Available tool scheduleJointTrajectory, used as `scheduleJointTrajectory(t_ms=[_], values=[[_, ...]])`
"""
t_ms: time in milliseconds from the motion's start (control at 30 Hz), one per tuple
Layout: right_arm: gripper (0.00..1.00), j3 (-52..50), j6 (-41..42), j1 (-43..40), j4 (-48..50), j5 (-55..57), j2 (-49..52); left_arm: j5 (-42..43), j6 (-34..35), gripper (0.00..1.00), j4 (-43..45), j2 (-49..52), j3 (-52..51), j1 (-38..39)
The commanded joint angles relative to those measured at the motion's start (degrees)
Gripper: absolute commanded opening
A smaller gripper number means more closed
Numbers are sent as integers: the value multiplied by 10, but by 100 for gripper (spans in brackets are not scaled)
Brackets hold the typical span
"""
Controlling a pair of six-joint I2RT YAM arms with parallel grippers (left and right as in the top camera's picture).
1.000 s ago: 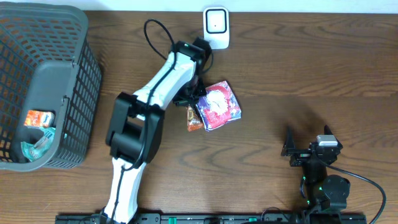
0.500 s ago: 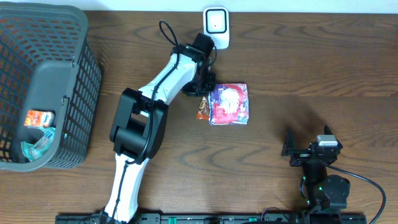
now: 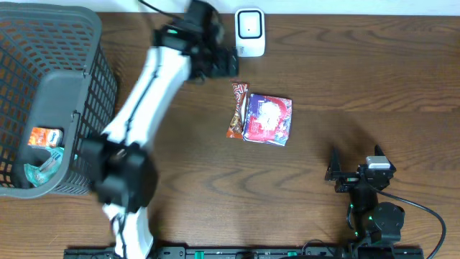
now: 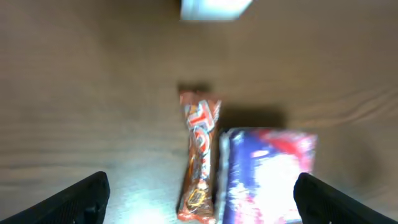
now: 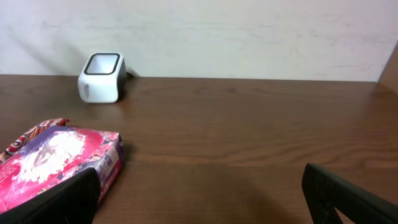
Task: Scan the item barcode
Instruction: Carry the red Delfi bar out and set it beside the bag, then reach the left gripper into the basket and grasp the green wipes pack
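left gripper [image 4: 200,196] wide open, empty; thin crinkly candy bar [image 4: 198,155] touching flat glossy pouch [image 4: 264,177] just ahead of it; right gripper [image 5: 202,196] open.

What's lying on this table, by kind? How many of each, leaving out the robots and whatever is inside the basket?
snack packets: 2, a narrow bar and a pink-and-blue packet
white scanner: 1
grey basket: 1
Total: 4

Left claw [image 4: 200,198] gaping, arm [image 3: 144,101] outstretched, right claw [image 5: 202,202] gaping
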State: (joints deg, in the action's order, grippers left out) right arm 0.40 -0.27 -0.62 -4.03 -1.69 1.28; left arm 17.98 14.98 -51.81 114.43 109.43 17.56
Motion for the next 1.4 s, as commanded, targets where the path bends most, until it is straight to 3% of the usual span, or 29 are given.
scheduleJointTrajectory(t_ms=[0, 100, 300, 533, 767, 1133, 1367], values=[[99, -1, 0, -4, -2, 1, -2, 0, -1, 95, 23, -125, 22, -57], [99, -1, 0, -4, -2, 1, -2, -90, 3, 95, 27, -219, 22, -146], [99, -1, 0, -4, -2, 1, -2, -234, 47, 95, -38, -272, 22, -292], [99, -1, 0, -4, -2, 1, -2, -282, 145, 95, -139, -243, -5, -426], [99, -1, 0, -4, -2, 1, -2, -281, 313, 96, -213, -172, -41, -518], [99, -1, 0, -4, -2, 1, -2, -281, 364, 96, -228, -70, -75, -545], [99, -1, 0, -4, -2, 1, -2, -291, 359, 95, -164, -40, -141, -544]])
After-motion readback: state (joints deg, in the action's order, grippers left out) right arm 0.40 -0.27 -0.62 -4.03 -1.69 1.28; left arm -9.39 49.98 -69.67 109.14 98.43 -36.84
